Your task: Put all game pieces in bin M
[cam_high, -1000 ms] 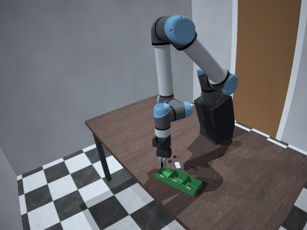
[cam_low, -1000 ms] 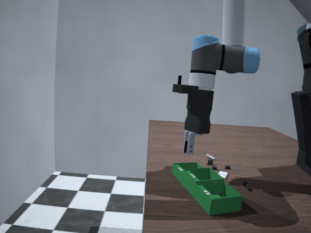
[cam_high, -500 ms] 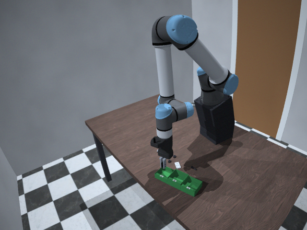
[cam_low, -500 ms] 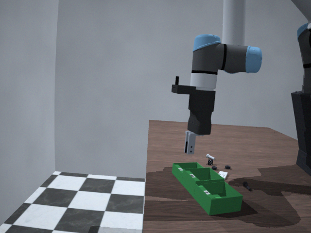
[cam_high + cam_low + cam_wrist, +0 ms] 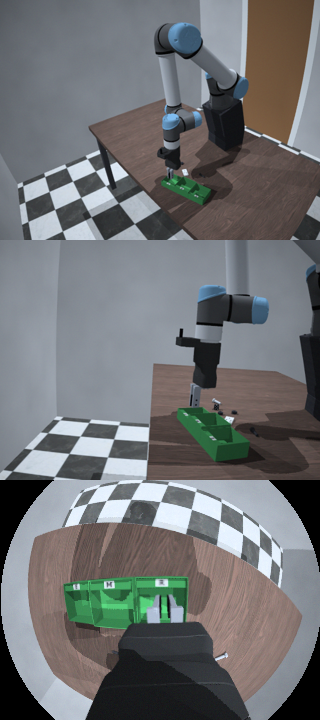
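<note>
My gripper [image 5: 170,177] [image 5: 193,406] [image 5: 164,602] is slightly open, with nothing visible between its fingers. It points down over the end bin [image 5: 164,183] [image 5: 181,416] [image 5: 178,583], close to rim height. The middle bin [image 5: 178,189] [image 5: 195,427] [image 5: 122,585] carries the M label. A black die with white dots [image 5: 216,407] lies behind the bins. A white domino [image 5: 185,172] [image 5: 229,420] lies flat beside them. Two small black round pieces [image 5: 220,413] [image 5: 234,412] lie between die and domino. The bin floors are partly hidden.
A pale bolt [image 5: 216,401] [image 5: 221,656] lies near the die. A dark screw [image 5: 202,175] [image 5: 254,431] lies in the shadow behind the bins. The third bin [image 5: 204,200] [image 5: 232,450] stands at the other end of the row. The table edge runs along the labelled side.
</note>
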